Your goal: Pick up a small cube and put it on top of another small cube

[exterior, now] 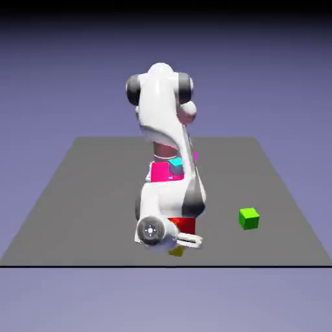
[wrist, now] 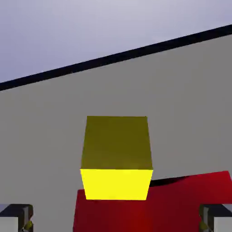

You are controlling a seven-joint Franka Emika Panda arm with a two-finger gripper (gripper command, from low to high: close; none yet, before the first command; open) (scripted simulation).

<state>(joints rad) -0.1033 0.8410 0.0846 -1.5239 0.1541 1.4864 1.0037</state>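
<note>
Yellow cube (wrist: 116, 157) rests atop red cube (wrist: 181, 204); gripper (wrist: 116, 219) released, fingertips (wrist: 16, 216) spread wide, clear of it.

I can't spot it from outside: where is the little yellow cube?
In the hand view the yellow cube sits centred ahead of the gripper, next to a red block; the exterior view shows only a sliver under the arm, near the table's front edge.

A grey table (exterior: 78, 194) fills the frame's middle band. A green cube (exterior: 249, 218) lies on it at right. A pink block (exterior: 162, 171) sits at centre; a yellow cube (exterior: 176, 251) lies near the bottom edge.
</note>
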